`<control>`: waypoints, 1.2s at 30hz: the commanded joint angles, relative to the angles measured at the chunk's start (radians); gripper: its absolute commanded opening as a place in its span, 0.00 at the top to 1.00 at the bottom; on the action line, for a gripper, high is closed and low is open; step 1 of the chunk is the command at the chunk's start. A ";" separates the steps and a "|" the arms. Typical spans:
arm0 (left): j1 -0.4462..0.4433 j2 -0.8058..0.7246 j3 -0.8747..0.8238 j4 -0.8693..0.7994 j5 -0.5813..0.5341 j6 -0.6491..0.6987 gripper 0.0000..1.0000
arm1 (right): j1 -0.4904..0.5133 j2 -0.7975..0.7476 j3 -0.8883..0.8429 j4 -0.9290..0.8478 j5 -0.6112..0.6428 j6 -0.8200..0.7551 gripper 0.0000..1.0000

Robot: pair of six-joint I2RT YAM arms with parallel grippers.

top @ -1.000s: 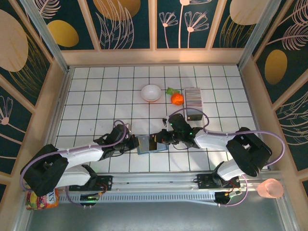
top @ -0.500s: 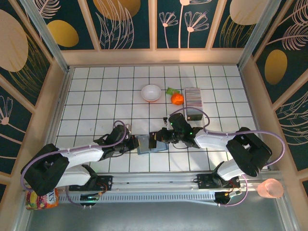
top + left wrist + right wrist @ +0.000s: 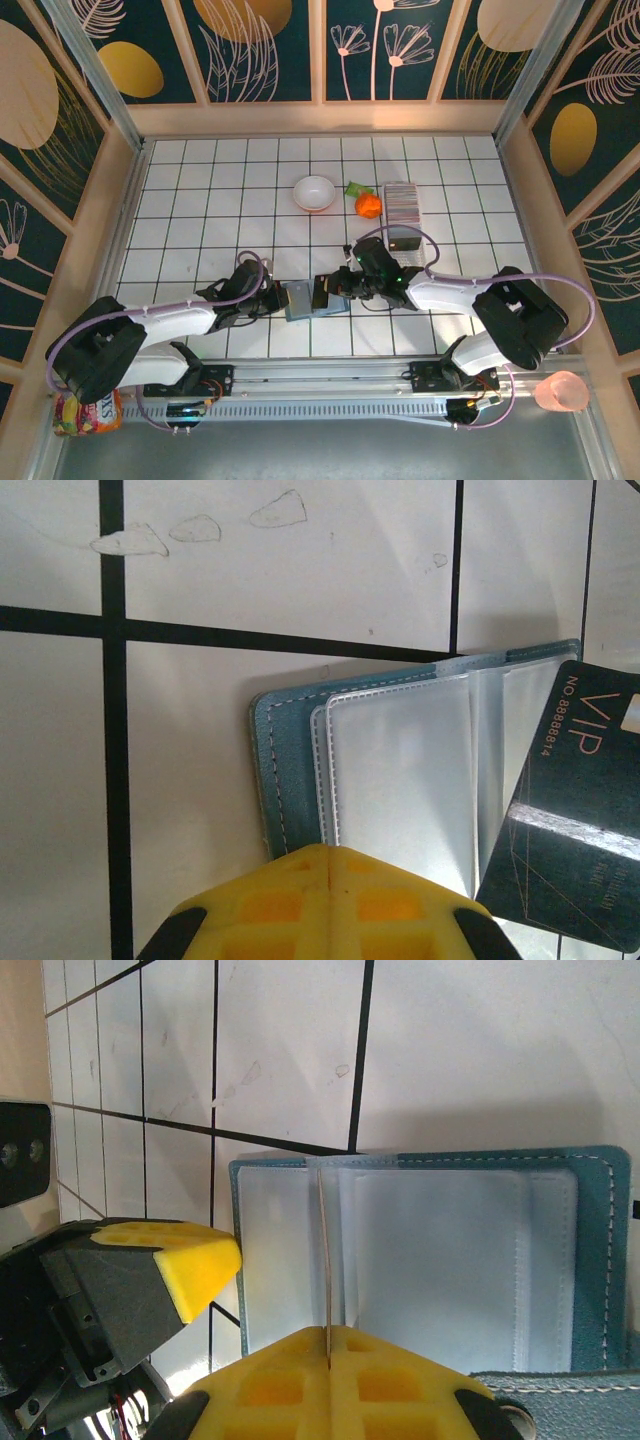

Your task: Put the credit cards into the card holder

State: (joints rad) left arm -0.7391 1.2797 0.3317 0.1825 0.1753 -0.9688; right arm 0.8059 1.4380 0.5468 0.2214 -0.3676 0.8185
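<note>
The teal card holder lies open on the tiles, its clear inner sleeves facing up. My right gripper is shut on a dark VIP credit card. That card appears edge-on, its far end reaching the holder's fold. My left gripper is shut, its tip over the holder's near-left edge; nothing shows between its fingers. From above, the left gripper and right gripper flank the holder. The striped grey-white stack of credit cards sits at the back right.
A white bowl, a green piece and an orange object sit behind the work area. A small grey box lies just behind the right arm. Wooden walls enclose the tiled floor.
The right gripper has barely moved with the dark card, still over the holder's fold. The left arm and the holder have stayed put.
</note>
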 commanded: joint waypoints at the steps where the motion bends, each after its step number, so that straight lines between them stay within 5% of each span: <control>1: -0.001 0.012 -0.013 0.020 0.011 0.018 0.99 | -0.004 -0.005 -0.012 0.013 0.010 0.008 1.00; 17: -0.002 0.013 -0.021 0.026 0.009 0.015 1.00 | -0.001 0.039 -0.035 0.092 -0.038 0.039 1.00; 26: -0.001 0.003 -0.031 0.025 0.007 0.014 1.00 | -0.016 -0.007 -0.022 -0.011 0.014 0.000 1.00; 36: -0.001 0.013 -0.033 0.040 0.009 0.010 1.00 | -0.017 0.027 -0.048 0.111 -0.057 0.045 1.00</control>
State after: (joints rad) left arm -0.7391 1.2839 0.3130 0.2077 0.1757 -0.9691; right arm 0.7834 1.4433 0.5117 0.2817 -0.4007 0.8482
